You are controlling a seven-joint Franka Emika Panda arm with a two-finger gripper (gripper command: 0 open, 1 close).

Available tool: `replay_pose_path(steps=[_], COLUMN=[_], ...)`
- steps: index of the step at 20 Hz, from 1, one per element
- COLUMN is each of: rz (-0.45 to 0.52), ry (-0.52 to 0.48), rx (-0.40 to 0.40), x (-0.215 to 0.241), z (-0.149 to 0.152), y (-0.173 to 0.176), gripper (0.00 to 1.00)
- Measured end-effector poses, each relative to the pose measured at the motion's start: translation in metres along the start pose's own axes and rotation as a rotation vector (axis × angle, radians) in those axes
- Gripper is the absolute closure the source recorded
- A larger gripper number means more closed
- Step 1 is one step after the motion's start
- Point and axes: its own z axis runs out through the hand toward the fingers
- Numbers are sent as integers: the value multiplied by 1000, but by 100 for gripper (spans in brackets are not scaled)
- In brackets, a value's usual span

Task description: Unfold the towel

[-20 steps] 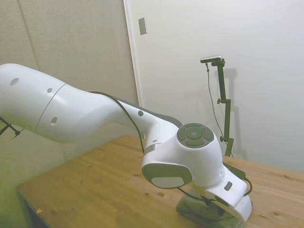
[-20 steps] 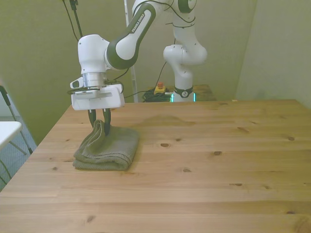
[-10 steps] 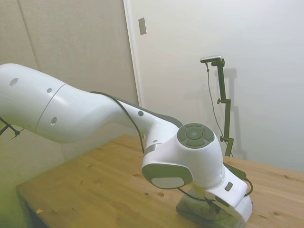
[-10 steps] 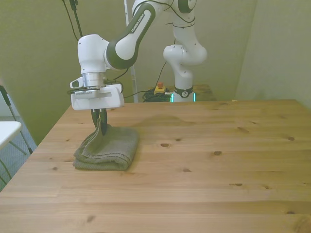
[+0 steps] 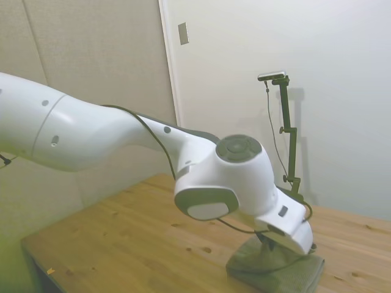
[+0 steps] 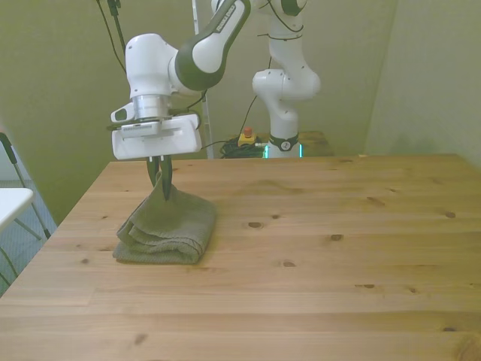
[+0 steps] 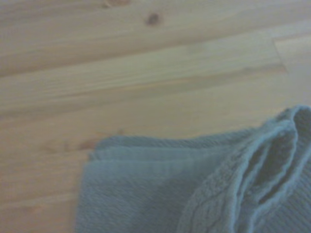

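The grey-green towel [image 6: 167, 228] lies folded on the wooden table [image 6: 316, 256] at the front view's left. My gripper [image 6: 163, 189] is shut on the towel's top layer and holds that edge pulled up into a peak above the folded stack. In the side view the towel [image 5: 278, 268] shows under the white wrist, which hides most of the fingers. The wrist view shows layered towel [image 7: 194, 184] edges over bare table planks [image 7: 121, 73].
The table's near-left edge runs close to the towel in the front view. A white object [image 6: 11, 203] stands off the table at the front view's far left. Bare wood stretches across the front view's right half.
My gripper closed on the towel's upper edge and rose, drawing the top layer up with it. The arm lifted in the side view too.
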Motion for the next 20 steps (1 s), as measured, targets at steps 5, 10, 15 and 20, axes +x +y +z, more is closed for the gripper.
replay_pose_path(steps=[5, 10, 15, 20], rz=[-41, -100, -141, -178], ry=[-26, -38, -53, -65], rx=[-30, -23, -29, -64], x=[-33, -77, -115, -145], z=[6, 5, 3, 17], y=[-52, -108, -135, -143], gripper=[100, 100, 100, 100])
